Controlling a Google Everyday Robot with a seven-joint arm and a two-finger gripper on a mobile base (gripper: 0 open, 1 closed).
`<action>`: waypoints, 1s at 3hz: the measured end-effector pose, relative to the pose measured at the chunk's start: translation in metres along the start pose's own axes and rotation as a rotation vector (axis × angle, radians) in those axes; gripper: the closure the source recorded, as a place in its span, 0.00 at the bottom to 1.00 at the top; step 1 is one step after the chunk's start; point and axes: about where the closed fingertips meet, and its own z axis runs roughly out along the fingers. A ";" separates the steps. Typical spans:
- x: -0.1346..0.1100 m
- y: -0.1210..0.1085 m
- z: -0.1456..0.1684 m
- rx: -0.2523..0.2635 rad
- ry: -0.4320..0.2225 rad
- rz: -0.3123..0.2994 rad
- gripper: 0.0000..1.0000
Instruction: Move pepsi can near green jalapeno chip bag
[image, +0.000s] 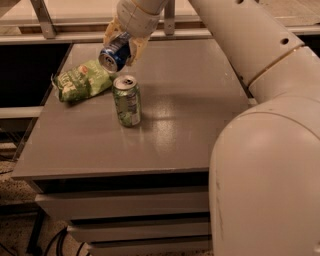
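Observation:
My gripper (121, 46) is shut on the blue pepsi can (114, 55), which it holds tilted in the air with the silver top facing the camera. The can hangs above the far left part of the grey table (170, 130), just right of the green jalapeno chip bag (82, 81). The crumpled light-green bag lies flat on the table at the left. The can is a little above and behind the upright green soda can (126, 101).
The green soda can stands between the chip bag and the table's middle. My large white arm (260, 125) fills the right side of the view. A railing (45, 20) runs behind the table. Drawer fronts (125, 205) sit below the tabletop.

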 end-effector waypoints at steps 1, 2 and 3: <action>-0.018 -0.011 0.006 -0.006 -0.007 -0.044 1.00; -0.036 -0.018 0.011 -0.020 -0.017 -0.081 1.00; -0.051 -0.021 0.018 -0.054 -0.009 -0.114 1.00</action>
